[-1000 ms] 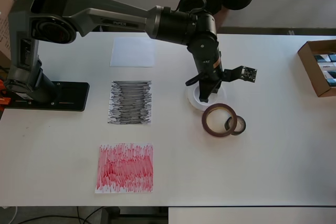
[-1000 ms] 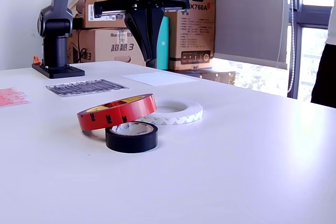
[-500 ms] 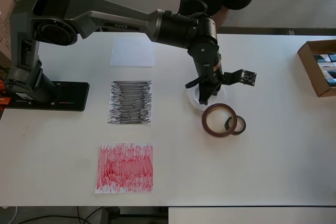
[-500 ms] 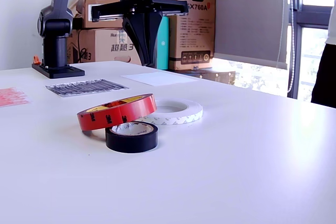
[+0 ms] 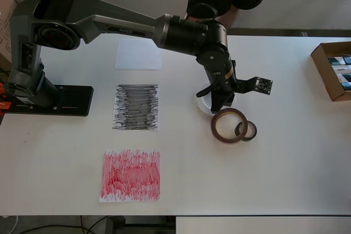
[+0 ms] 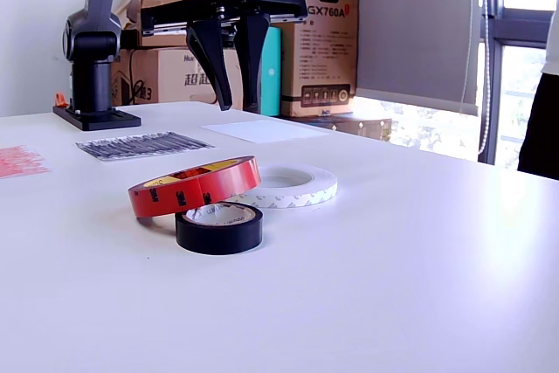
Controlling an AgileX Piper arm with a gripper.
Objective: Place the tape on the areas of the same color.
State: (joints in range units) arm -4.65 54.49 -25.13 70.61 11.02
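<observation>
Since the earlier frames we see our tool spread its fingers apart, empty, above the white roll. That roll lies flat on the surface, beside the reddish roll, which leans on the small black roll. At the overhead view's right edge, a cardboard box holds dark packets we cannot identify.

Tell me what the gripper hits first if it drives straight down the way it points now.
Probably the white tape roll: the gripper hangs open, pointing down, and overhead sits over that roll's edge nearest the red roll. Depth is unclear, so it might clip the red roll instead.
</observation>
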